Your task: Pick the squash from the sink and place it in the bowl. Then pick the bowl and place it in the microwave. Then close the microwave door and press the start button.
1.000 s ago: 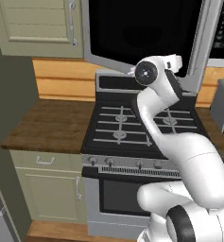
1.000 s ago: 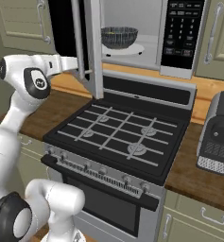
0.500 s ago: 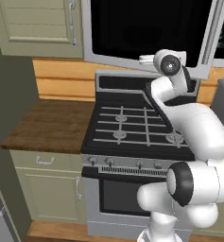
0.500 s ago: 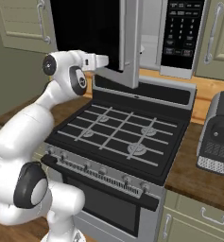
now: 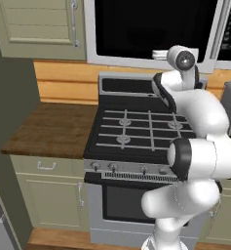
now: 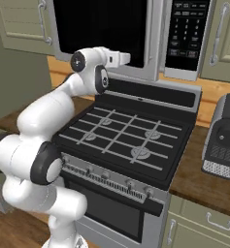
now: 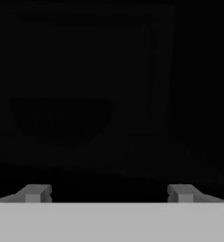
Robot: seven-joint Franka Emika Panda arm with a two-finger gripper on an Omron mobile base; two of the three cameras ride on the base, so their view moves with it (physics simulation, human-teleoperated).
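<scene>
In the hand view the fingers (image 7: 106, 193) stand wide apart with nothing between them, tips close up to the dark glass of the microwave door (image 7: 85, 71). Through that glass, beyond the left finger, the bowl (image 7: 61, 118) shows dimly inside the microwave (image 6: 136, 34). The squash cannot be made out. From the right base view the hand (image 6: 117, 58) is held level against the door's lower edge, near its vertical handle (image 6: 154, 36). Right of the fingers sits the black button panel (image 6: 187, 34). Below them lies the gas stove (image 6: 123, 138), with the wooden worktop (image 5: 51, 128) on either side.
</scene>
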